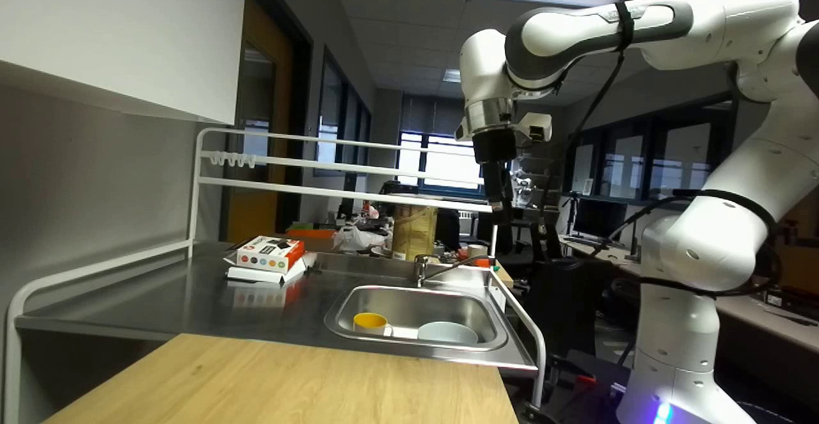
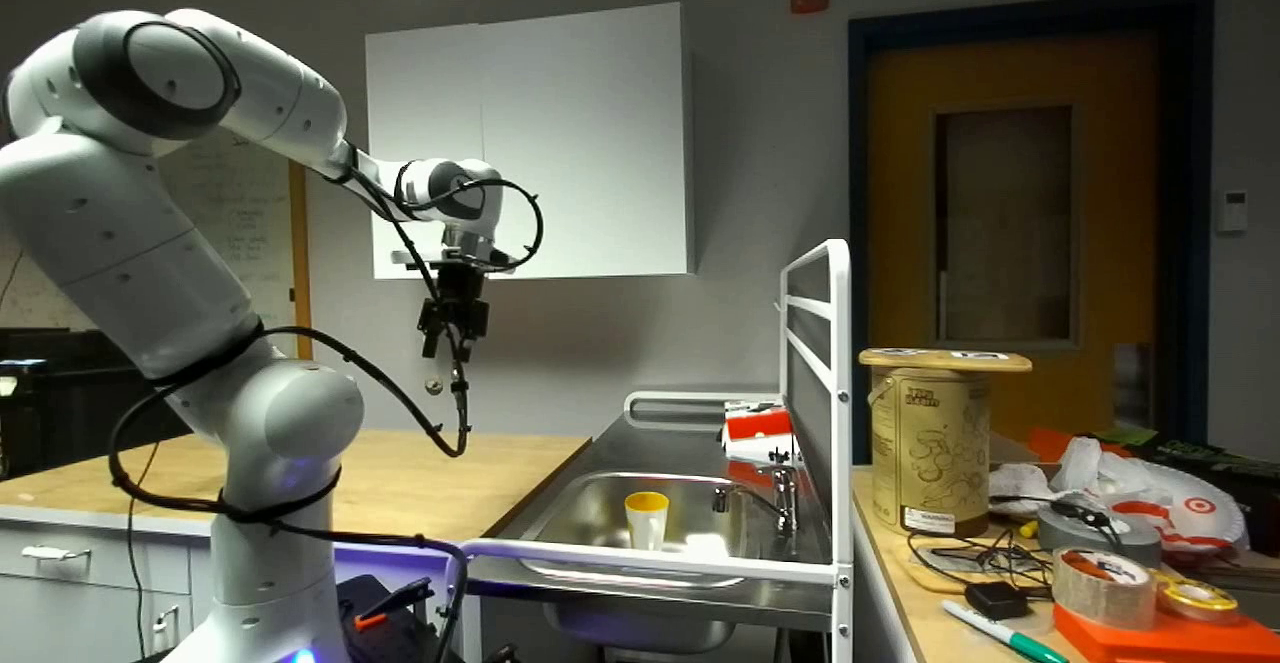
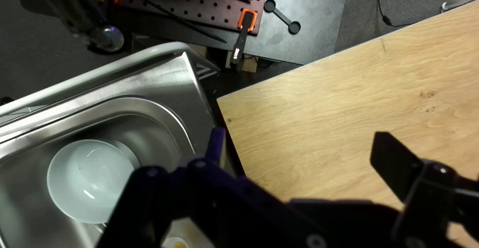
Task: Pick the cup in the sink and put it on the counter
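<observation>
The cup is white outside and yellow inside. It stands in the steel sink (image 1: 416, 302) in both exterior views, as the cup (image 1: 370, 323) and the cup (image 2: 647, 521). In the wrist view only a small white and yellow part of what looks like the cup (image 3: 176, 242) shows at the bottom edge; the gripper hides the rest. My gripper (image 3: 299, 147) is open and empty, its two fingers wide apart. In both exterior views the gripper (image 1: 502, 216) hangs high above the sink and wooden counter (image 2: 430, 483). The steel counter (image 1: 192, 296) surrounds the sink.
A pale bowl (image 3: 89, 180) is in the sink beside the cup. A faucet (image 1: 421, 270) stands behind the sink. White rails (image 2: 650, 558) edge the steel counter. A red and white box (image 1: 269, 254) lies on it. A white cabinet (image 2: 580, 143) hangs on the wall.
</observation>
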`<act>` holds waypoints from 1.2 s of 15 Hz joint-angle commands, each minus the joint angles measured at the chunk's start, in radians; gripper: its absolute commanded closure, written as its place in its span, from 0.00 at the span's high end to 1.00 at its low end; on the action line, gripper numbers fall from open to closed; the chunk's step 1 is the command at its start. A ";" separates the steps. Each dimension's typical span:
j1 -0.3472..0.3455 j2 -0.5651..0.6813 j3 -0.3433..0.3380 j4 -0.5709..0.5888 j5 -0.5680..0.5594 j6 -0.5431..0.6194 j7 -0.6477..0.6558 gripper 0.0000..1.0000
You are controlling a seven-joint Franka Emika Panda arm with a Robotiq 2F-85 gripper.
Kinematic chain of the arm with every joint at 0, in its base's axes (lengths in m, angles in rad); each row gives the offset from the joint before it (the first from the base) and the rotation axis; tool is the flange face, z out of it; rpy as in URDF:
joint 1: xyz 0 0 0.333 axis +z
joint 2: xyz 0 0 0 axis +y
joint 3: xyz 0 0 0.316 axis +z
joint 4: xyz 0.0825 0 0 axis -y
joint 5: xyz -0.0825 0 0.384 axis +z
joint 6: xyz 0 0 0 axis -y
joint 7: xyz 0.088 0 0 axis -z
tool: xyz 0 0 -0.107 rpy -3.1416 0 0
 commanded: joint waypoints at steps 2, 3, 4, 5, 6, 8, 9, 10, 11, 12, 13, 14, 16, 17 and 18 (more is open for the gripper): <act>-0.004 0.000 0.003 0.002 0.001 -0.002 -0.001 1.00; -0.004 0.000 0.003 0.002 0.001 -0.002 -0.001 1.00; -0.008 0.013 0.003 0.006 -0.008 0.003 -0.005 1.00; -0.020 0.033 0.000 0.015 -0.017 0.008 0.004 1.00; -0.030 0.049 -0.006 0.024 -0.024 0.012 0.005 1.00; -0.054 0.094 -0.017 0.043 -0.043 0.031 0.012 1.00; -0.067 0.122 -0.024 0.056 -0.053 0.044 0.013 1.00; -0.079 0.153 -0.033 0.072 -0.055 0.056 0.011 1.00; -0.091 0.180 -0.039 0.085 -0.061 0.074 0.016 1.00; -0.101 0.210 -0.048 0.103 -0.060 0.095 0.017 1.00; -0.114 0.243 -0.056 0.123 -0.059 0.121 0.027 1.00; -0.123 0.273 -0.066 0.144 -0.052 0.145 0.032 1.00; -0.144 0.334 -0.077 0.184 -0.059 0.204 0.068 1.00; -0.154 0.366 -0.084 0.206 -0.064 0.236 0.091 1.00; -0.164 0.396 -0.090 0.226 -0.070 0.268 0.117 1.00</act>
